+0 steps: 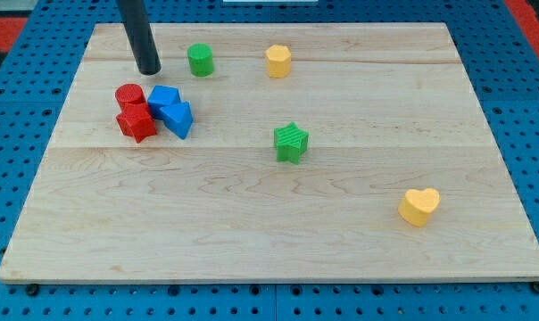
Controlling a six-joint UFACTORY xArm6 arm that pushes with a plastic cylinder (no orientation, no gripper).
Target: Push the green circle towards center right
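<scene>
wooden board [278, 232] fills most of the view on a blue pegboard [11, 116], whose edges are cut off all round. rod comes in from the view's top, upper part cut off; my tip [148, 70] sits on the board near top left, touching no block. green circle [200, 60] is just to the tip's right, w/ a gap. yellow heart [419, 206] lies bottom right, green star [291, 142] near centre, yellow block [278, 61] by the top, shape unclear. cluster below the tip: red circle [129, 95], red block [136, 123], 2 blue blocks [169, 111], touching, shapes hard to make out.
</scene>
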